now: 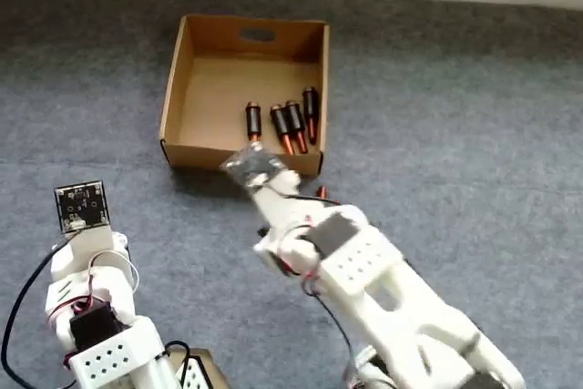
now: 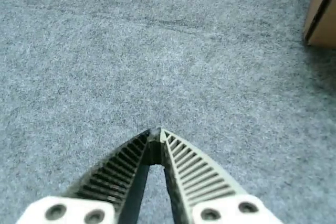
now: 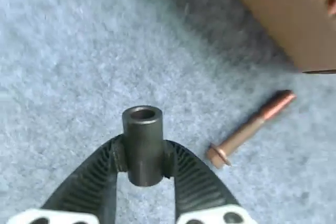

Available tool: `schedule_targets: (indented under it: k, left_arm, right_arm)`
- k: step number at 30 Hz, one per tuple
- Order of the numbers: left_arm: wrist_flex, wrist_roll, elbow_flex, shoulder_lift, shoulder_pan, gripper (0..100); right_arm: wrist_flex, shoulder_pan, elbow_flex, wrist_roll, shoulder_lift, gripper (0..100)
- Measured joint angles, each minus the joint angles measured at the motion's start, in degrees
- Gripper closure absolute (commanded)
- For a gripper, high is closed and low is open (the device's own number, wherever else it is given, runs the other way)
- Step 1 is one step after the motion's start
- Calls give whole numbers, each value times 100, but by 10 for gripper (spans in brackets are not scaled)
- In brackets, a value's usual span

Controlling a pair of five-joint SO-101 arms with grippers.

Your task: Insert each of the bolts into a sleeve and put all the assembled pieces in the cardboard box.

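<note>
We're clamping the sleeve (image 3: pixel 142 129) in the right gripper (image 3: pixel 143 153) w/ the bolt (image 3: pixel 251 125) lying loose on carpet (image 3: pixel 63 51) near the cardboard box (image 3: pixel 273 14) (left gripper (image 2: pixel 155 136) pinched together, empty), so we're risking the bolt rolling off bc nothing's holding it.

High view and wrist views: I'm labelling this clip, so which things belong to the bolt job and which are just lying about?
Job: cardboard box, four assembled pieces inside it, sleeve in the right gripper, loose bolt, empty left gripper.
Lying about: grey mat.
</note>
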Motion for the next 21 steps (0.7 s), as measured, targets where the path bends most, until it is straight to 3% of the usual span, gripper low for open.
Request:
schedule_targets:
  k: [9,15,21]
  left_arm:
    - [0,0,18,0,0,970]
    - [0,0,44,0,9,970]
    - [0,-563,44,0,396,970]
  right_arm:
    - [-431,2110,1037,-62,-2576,992]
    - [-1178,3147,2163,-738,-3182,992]
    - [-1301,3912,2444,-862,-3376,992]
